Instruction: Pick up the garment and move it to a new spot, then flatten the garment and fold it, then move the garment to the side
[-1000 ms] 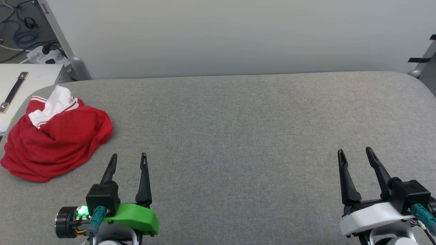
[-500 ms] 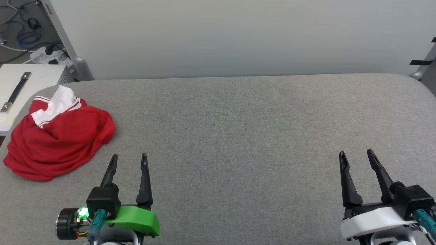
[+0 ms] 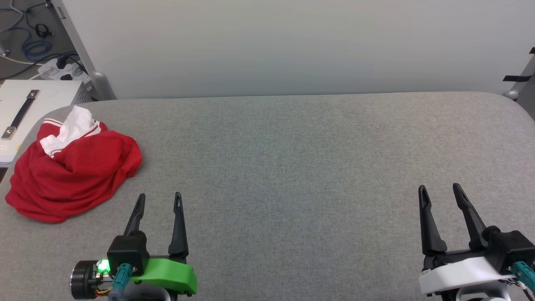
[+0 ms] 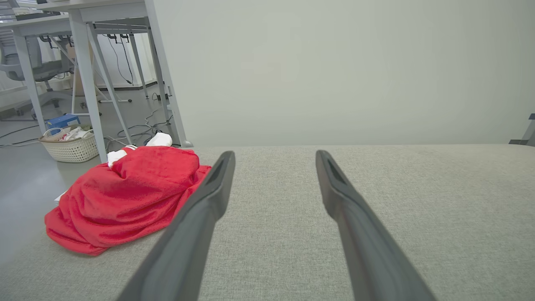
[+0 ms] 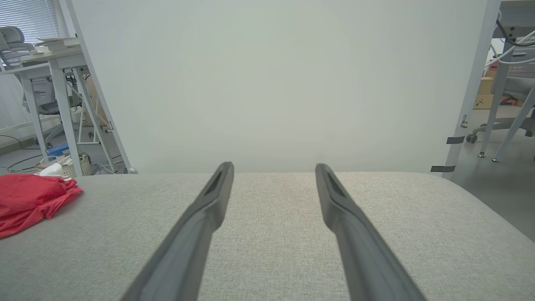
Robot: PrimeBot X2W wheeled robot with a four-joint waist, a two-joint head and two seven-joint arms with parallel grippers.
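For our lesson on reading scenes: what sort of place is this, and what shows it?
Likely an office-style robot lab: a desk, an office chair, floor cables with a power strip, a padded grey table holding the garment.

Left gripper point(image 3: 159, 195) green-shelled, green light point(image 3: 101, 264) glowing, right gripper point(image 3: 439, 187) white-shelled, long black tapered fingers point(image 3: 179, 230)

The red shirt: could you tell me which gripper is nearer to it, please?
Left. The left gripper is open just right of the shirt, toward the robot, not touching it. The right gripper is open far across the grey surface.
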